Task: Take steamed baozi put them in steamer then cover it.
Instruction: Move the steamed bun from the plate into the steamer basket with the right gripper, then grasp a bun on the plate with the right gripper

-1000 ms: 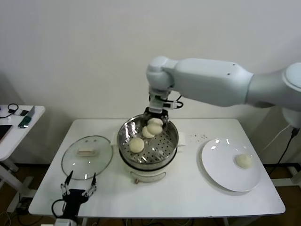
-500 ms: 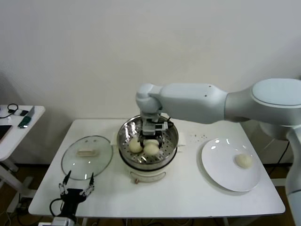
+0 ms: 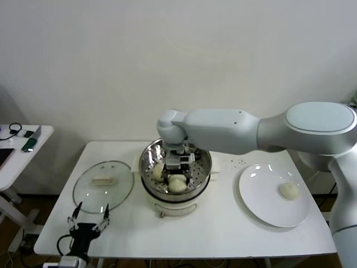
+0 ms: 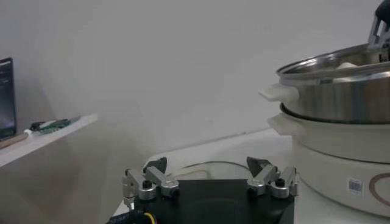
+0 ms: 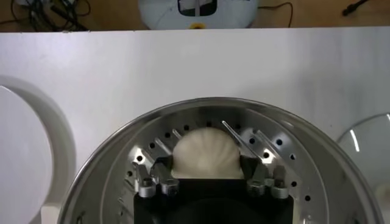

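One baozi [image 5: 205,152] sits between the right hand's [image 3: 177,169] part-open fingers in the steamer [image 3: 146,162]; next, the plate's [image 3: 262,192] at 3 o'clock

The steamer [image 3: 175,173] sits in the middle of the table [image 3: 223,229]. Some baozi [image 3: 177,182] lie inside it, under the right gripper [image 3: 179,167]. The lid [image 3: 103,185] lies on the left. The plate [image 3: 262,204] on the right holds one bun [image 3: 289,191]. The left gripper [image 3: 87,219] waits at the front left edge.
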Available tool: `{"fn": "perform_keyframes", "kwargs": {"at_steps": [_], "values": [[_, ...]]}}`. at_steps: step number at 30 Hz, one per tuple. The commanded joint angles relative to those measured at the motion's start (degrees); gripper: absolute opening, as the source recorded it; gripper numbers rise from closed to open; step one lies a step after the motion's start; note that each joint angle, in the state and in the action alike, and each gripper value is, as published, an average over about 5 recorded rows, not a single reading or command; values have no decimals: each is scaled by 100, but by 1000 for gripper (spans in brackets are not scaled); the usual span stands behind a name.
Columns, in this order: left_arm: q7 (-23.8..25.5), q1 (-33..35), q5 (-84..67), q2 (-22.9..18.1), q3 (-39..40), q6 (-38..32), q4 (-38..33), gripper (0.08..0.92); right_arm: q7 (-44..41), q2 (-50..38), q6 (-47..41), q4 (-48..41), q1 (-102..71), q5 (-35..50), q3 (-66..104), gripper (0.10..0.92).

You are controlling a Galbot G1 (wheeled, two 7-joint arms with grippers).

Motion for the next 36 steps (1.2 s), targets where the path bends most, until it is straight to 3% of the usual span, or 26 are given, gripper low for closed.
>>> {"fn": "perform_keyframes", "kwargs": {"at_steps": [1,7,19,30,36], "values": [[-1,2,-31,0,-9,-7,3,823,-11,13,-24,-8,-80,-24,23,773],[-6,-3,-27,-11,-8,-6,-4,823,-31,-39,62,-36,-65,-97,146,820],[-11,15,-16,-4,-5,-9,-27,823,-62,-817,-16,69,443,186,568,823],[-8,48,-30,14,24,-30,-147,823,65,-2795,-1826,-76,1041,1692,-30,823],[-7,53,-58,7,33,-52,-152,823,204,-3850,-2388,-158,724,1740,27,823]]}}
